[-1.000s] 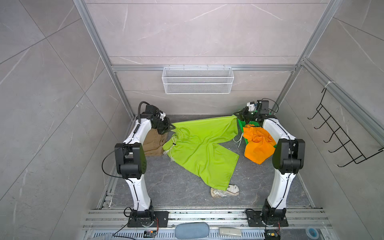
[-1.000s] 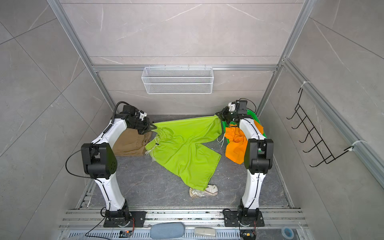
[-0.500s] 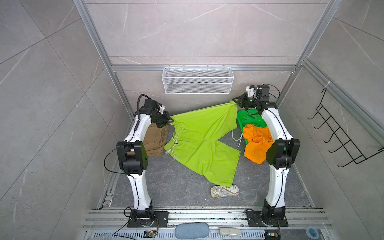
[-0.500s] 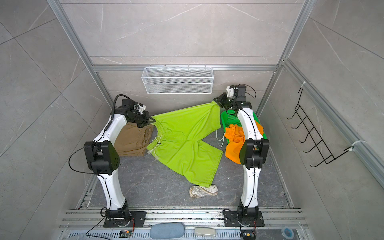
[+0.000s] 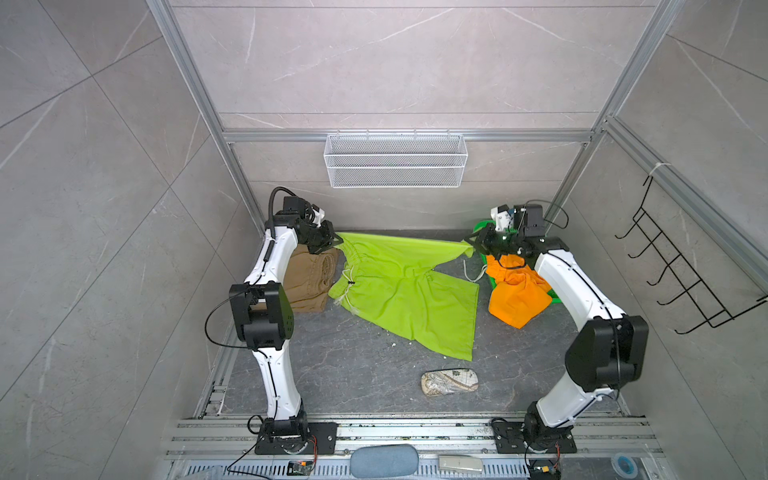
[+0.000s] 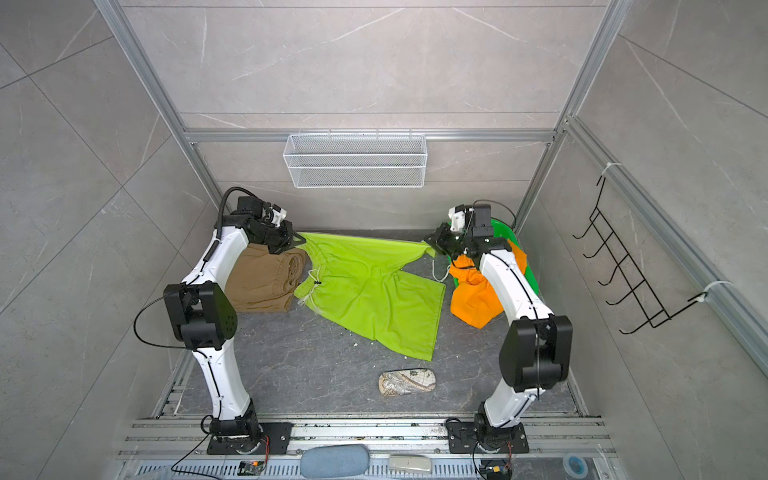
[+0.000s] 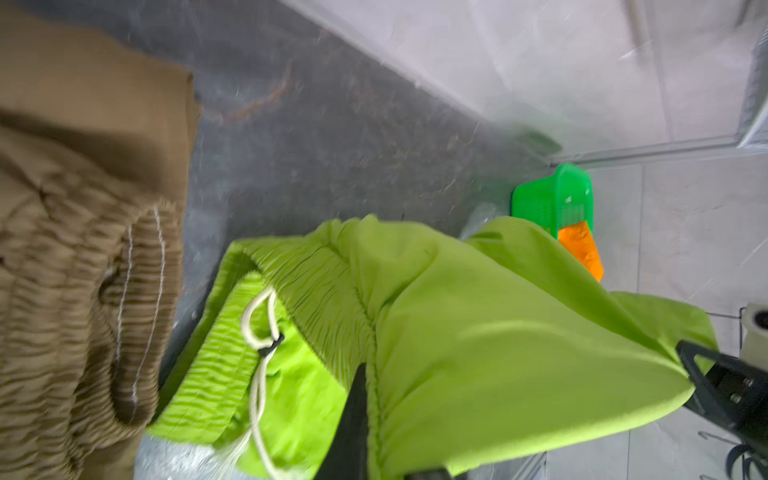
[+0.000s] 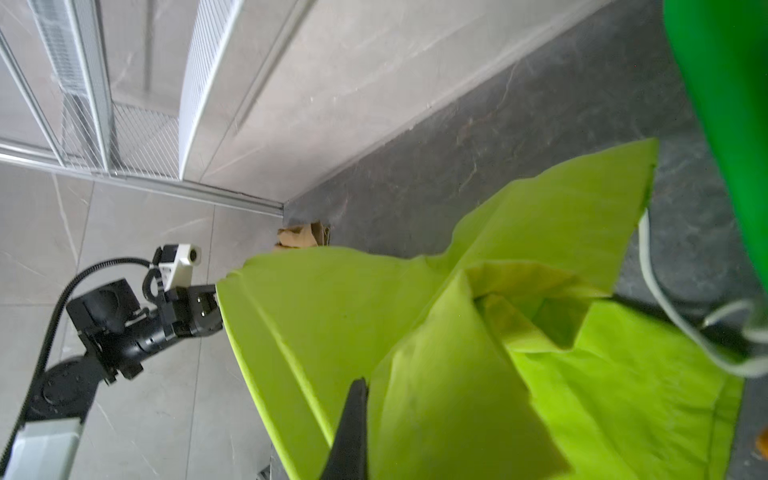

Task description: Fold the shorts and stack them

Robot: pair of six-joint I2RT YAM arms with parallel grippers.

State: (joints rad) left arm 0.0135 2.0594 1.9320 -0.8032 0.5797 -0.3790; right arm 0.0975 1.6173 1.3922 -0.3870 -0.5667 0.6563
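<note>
I am looking down on a dark grey stone work surface (image 5: 353,374) walled by pale tile, with my two white arms reaching toward the far side.

The lime green shorts (image 5: 407,291) are the largest cloth and lie spread across the middle of the surface. Their far edge is lifted and pulled into a taut line between my left gripper (image 5: 334,241) at far left and my right gripper (image 5: 471,245) at far right. The rest hangs down from that line, and one leg lies flat, pointing toward the near right.

The tan shorts (image 5: 309,278) lie folded at far left under my left arm, just beside the lime waistband. The orange shorts (image 5: 515,299) are a crumpled heap at far right, spilling out of a green perforated plastic basket (image 6: 505,230) under my right arm.

A white wire basket (image 5: 395,166) hangs on the far wall. A black hook rack (image 5: 685,266) hangs on the right wall.

A small patterned beige pouch (image 5: 449,381) sits near me, right of centre, well apart from all three shorts.

My left gripper is clamped on the elastic waistband corner of the lime green shorts. My right gripper is pinched tight on a leg hem corner of the same pair.
</note>
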